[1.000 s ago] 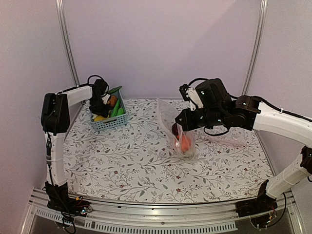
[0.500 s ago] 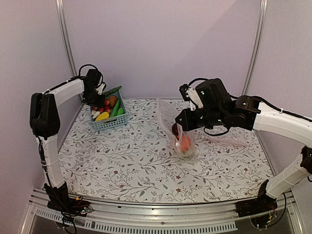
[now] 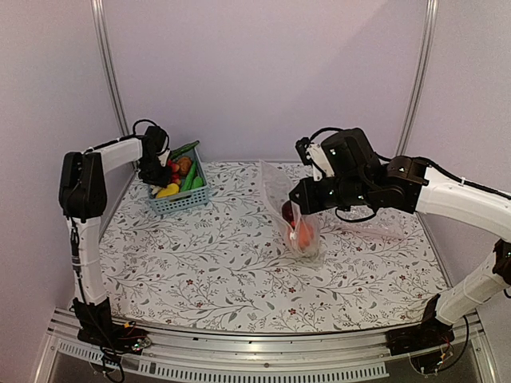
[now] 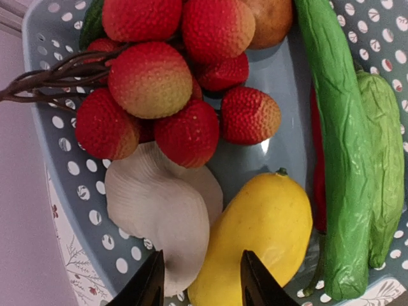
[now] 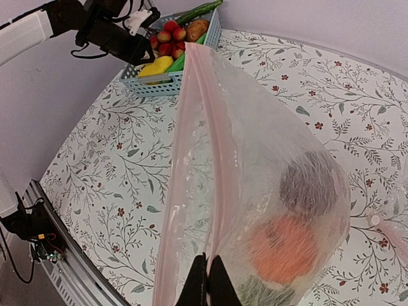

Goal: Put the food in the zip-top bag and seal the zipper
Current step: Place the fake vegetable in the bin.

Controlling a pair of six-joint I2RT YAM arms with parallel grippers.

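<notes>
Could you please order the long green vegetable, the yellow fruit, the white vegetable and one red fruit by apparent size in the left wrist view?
1. Long green vegetable.
2 and 3. Yellow fruit and white vegetable: about alike, and both are partly cut off, so unranked.
4. A single red fruit.

The basket [image 3: 180,198] sits at the counter's [image 3: 200,271] far-left corner, with the long vegetable [image 4: 162,217] in it beside small round fruits [image 4: 153,83]. Right of centre is the zip-top bag [image 5: 255,127], with food pieces [image 5: 293,245] inside. Another bag [image 3: 385,228] lies to its right.

Soft, even light throughout — faint shadows, no glare; wrist views sharp, slightly wide-angle.
</notes>
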